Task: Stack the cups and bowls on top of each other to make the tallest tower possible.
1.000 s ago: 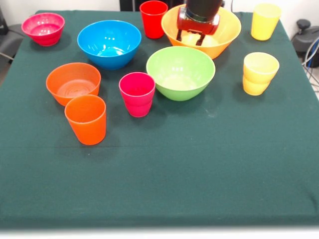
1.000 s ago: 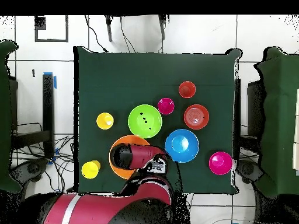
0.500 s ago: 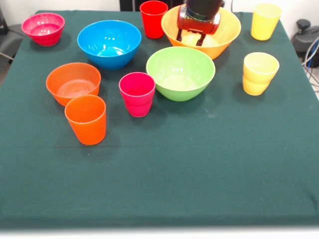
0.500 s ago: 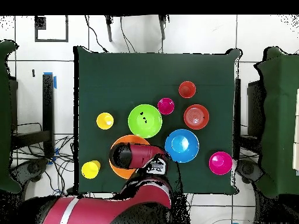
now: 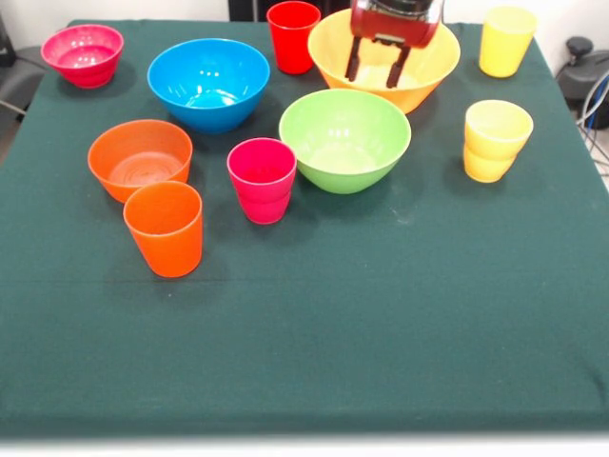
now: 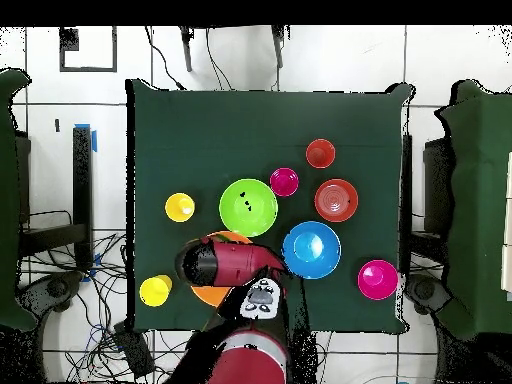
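While nothing is stacked yet, we see the gripper (image 5: pixel 377 69) hanging over the very large yellow bowl (image 5: pixel 428 71), its fingers (image 5: pixel 354 61) spread apart and empty. The green bowl (image 5: pixel 344 139) sits at that bowl's seven o'clock in the front view; the red cup (image 5: pixel 292 36) stands at nine o'clock.

Front cam: near, across table (image 5: pixel 381 333), facing robot. Overhead: high, straight down, base at bottom. Both share tabletop.
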`<act>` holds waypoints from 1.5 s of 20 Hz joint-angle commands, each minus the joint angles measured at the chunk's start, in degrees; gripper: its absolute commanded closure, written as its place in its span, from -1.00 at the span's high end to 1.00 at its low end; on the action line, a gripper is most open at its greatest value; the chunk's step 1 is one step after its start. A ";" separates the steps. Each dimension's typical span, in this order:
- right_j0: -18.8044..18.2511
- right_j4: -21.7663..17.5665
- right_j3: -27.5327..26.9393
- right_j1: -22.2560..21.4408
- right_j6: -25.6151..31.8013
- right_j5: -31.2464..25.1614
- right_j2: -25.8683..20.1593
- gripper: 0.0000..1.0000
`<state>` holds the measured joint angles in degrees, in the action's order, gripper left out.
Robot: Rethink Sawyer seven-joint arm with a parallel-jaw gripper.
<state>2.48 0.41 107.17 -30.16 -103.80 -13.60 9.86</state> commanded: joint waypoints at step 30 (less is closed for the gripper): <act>5.94 6.92 -2.22 2.31 -14.01 -6.51 -2.41 1.00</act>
<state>7.93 5.20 107.19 -32.43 -107.66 -17.86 10.32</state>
